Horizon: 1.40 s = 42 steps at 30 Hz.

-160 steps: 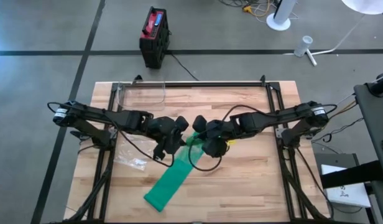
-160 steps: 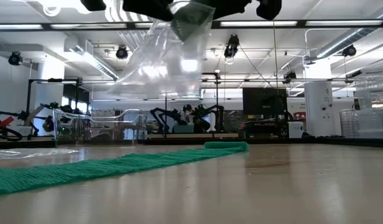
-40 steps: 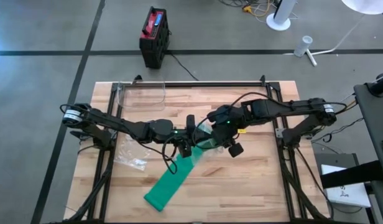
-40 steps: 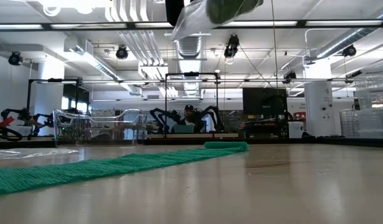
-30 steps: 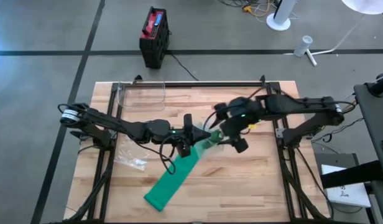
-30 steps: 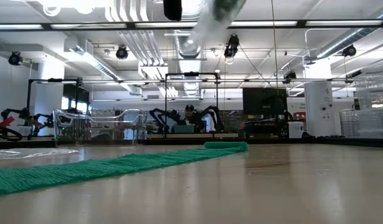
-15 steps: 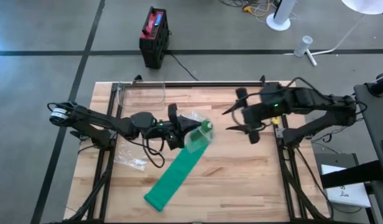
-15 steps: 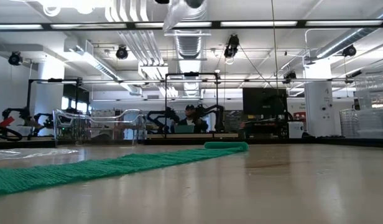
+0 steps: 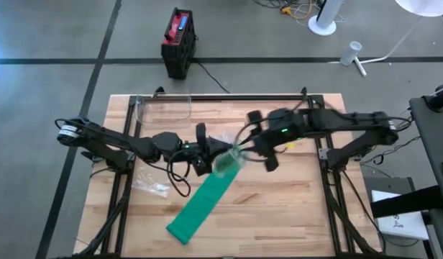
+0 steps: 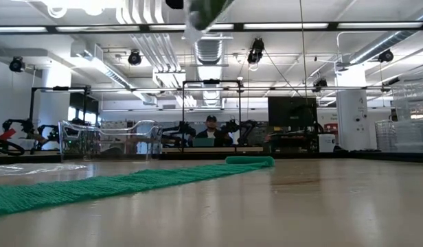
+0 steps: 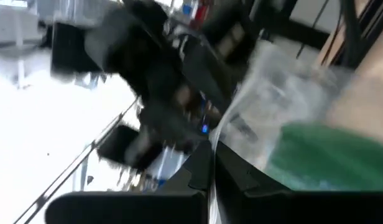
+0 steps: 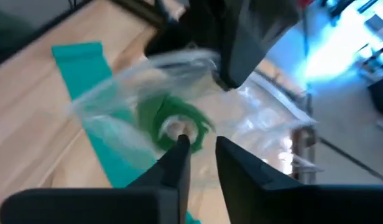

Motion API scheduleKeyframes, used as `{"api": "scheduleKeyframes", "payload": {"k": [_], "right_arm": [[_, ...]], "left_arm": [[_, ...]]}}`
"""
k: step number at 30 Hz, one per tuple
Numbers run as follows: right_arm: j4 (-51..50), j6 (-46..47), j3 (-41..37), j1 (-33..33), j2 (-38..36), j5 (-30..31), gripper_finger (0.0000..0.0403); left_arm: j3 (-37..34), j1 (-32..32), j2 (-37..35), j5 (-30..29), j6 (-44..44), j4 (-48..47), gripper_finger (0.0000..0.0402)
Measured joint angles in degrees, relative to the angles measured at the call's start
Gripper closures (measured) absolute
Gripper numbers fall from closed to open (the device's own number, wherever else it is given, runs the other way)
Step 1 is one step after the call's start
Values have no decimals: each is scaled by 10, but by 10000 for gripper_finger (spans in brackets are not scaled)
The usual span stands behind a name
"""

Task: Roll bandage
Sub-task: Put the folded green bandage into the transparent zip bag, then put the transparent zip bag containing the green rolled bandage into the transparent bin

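Observation:
A green bandage strip [image 9: 201, 205] lies flat on the wooden table, running from its middle toward the near edge; the low view shows its far end [image 10: 249, 161]. Above that end hangs a clear plastic bag [image 9: 227, 162] with a green roll [image 12: 174, 121] inside. My left gripper [image 9: 209, 150] is shut on the bag. My right gripper [image 12: 201, 146] has come in from the right. Its fingers stand a narrow gap apart at the bag's edge above the roll. My left gripper pinches the bag's clear edge [image 11: 224, 134] between its two shut fingers, reaching in roughly level from the table's left. The bag hangs clear of the table, with the roll in the end away from the fingers. My right gripper: I cannot tell whether it touches the bag.
A clear plastic container [image 9: 164, 108] stands at the table's far left. A crumpled clear wrapper [image 9: 153, 185] lies on the left side, near my left arm. A black and red box [image 9: 178, 43] sits on the floor beyond the far edge.
My left gripper has risen with the bag. My right gripper swung away to the right with its fingers wide apart. It then came back to the bag with the gap between them much narrowed. The strip has not moved.

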Motion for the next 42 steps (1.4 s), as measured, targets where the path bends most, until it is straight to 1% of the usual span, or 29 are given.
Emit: {"api": "scheduleKeyframes", "payload": {"k": [2, 4, 6, 9, 11, 12, 13, 15, 17, 19, 21, 22, 24, 27, 28, 29, 32, 34, 36, 40, 42], "right_arm": [[-10, 10, 0, 0, -36, 8, 347], [-17, 18, 0, 0, -69, 37, 348], [-22, 31, 0, 0, -100, 59, 344], [-26, 52, -1, 0, -135, 71, 328], [-27, 62, -2, 0, -152, 79, 314], [-28, 67, -3, 0, -159, 79, 307], [-29, 74, -4, 0, -164, 79, 300], [-32, 84, -7, 0, -169, 83, 286], [-39, 93, -12, 0, -170, 89, 274], [-37, 94, -20, 0, -167, 89, 265], [-36, 97, -30, 0, -162, 89, 257], [-31, 99, -34, 0, -157, 89, 255], [-30, 100, -40, 0, -147, 89, 251], [-30, 100, -44, 0, -132, 89, 250], [-33, 100, -44, 0, -126, 89, 252], [-32, 99, -44, 0, -121, 89, 253], [-33, 96, -45, 0, -110, 87, 256], [-36, 100, -45, 0, -106, 83, 259], [-45, 102, -46, 0, -105, 70, 260], [-61, 115, -51, 0, -105, 62, 263], [-64, 116, -56, 0, -108, 60, 263]], "left_arm": [[0, 10, -16, -25, -8, -23, 402], [1, 29, -35, -48, -53, -57, 401], [7, 57, -58, -51, -128, -108, 401], [15, 101, -92, -52, -232, -164, 401], [25, 133, -106, -67, -299, -192, 401], [35, 149, -112, -86, -336, -222, 401], [49, 165, -117, -110, -370, -266, 401], [99, 207, -120, -153, -455, -404, 401], [162, 256, -115, -161, -563, -565, 402], [230, 307, -95, -138, -700, -729, 402], [297, 354, -66, -78, -824, -881, 402], [328, 377, -50, -44, -868, -949, 402], [385, 410, -18, 9, -920, -1060, 402], [456, 436, 26, 48, -955, -1178, 402], [474, 443, 39, 62, -957, -1192, 402], [486, 448, 48, 79, -958, -1187, 402], [507, 476, 70, 151, -962, -1188, 402], [511, 499, 85, 157, -961, -1186, 402], [500, 525, 95, 156, -959, -1187, 402], [458, 580, 108, 152, -955, -1189, 402], [432, 601, 112, 135, -955, -1189, 402]]}}
